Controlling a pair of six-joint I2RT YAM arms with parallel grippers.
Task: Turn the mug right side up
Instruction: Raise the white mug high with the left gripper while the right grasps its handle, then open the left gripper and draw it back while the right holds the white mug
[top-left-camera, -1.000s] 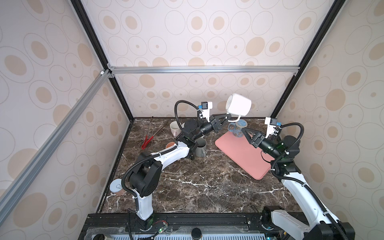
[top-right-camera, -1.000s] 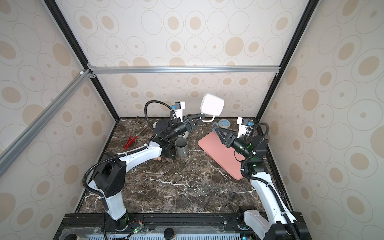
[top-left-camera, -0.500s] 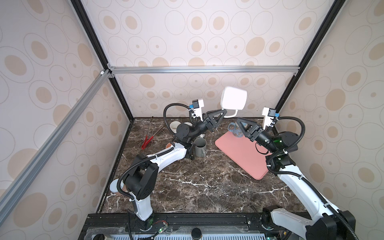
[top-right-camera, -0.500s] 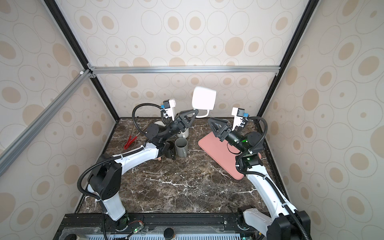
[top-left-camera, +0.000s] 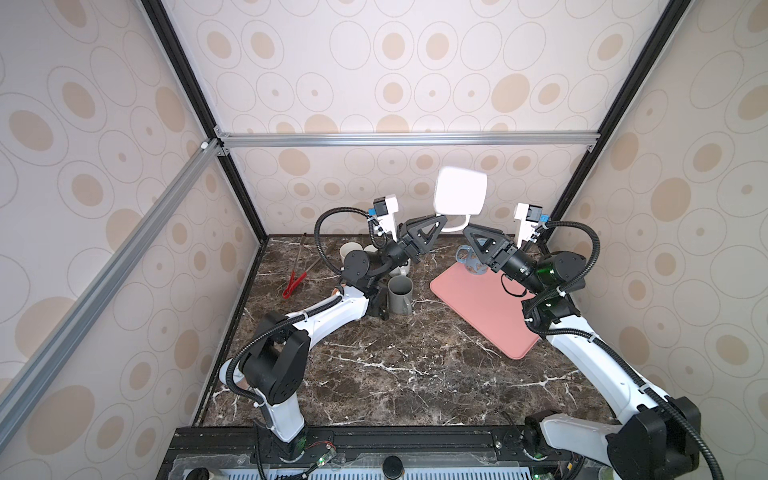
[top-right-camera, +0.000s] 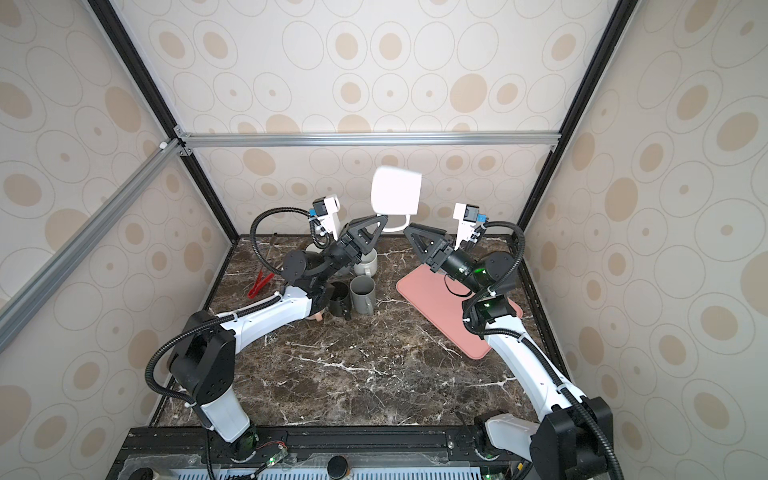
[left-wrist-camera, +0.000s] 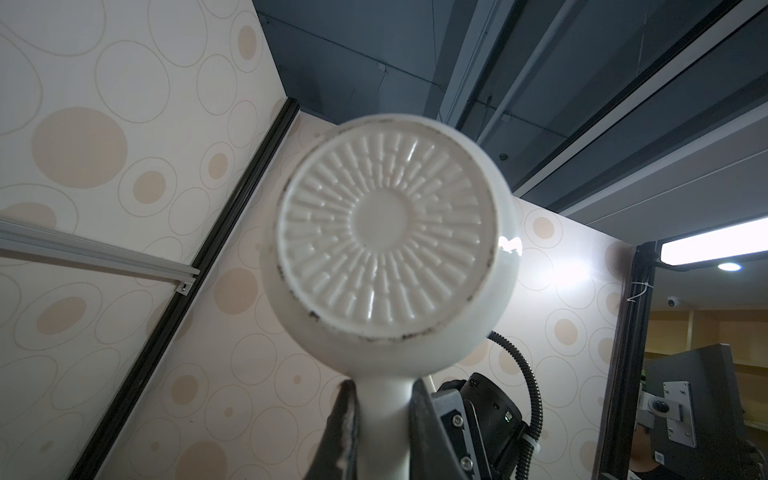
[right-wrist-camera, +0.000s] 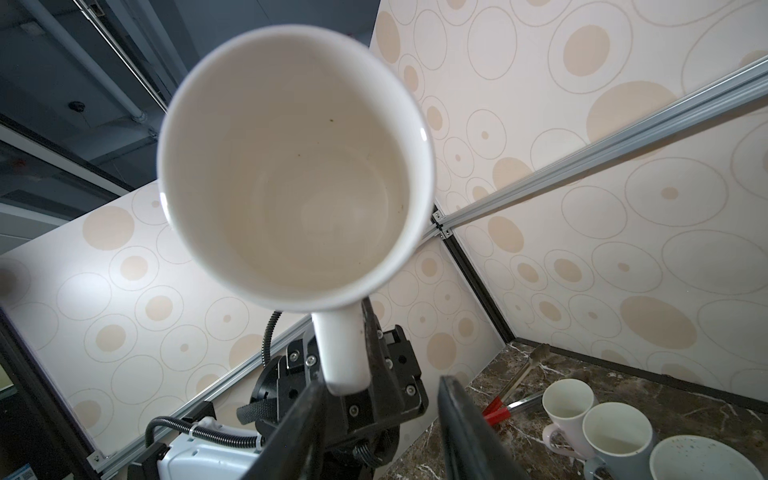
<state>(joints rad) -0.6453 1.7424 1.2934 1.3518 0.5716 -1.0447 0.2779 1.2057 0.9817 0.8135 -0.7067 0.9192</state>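
Raised to the handle (top-left-camera: 455, 226), the right gripper (top-left-camera: 468, 228) was held part-open, empty; the white mug (top-left-camera: 460, 191) was clamped by its handle in the left gripper (top-left-camera: 439, 217), sideways, high above the bench (top-left-camera: 395, 353).

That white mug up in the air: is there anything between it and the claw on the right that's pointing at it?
Nothing visible. The right claw, open, faces the white mug and its handle across bare air. Only the left claw is there, shut on that handle.
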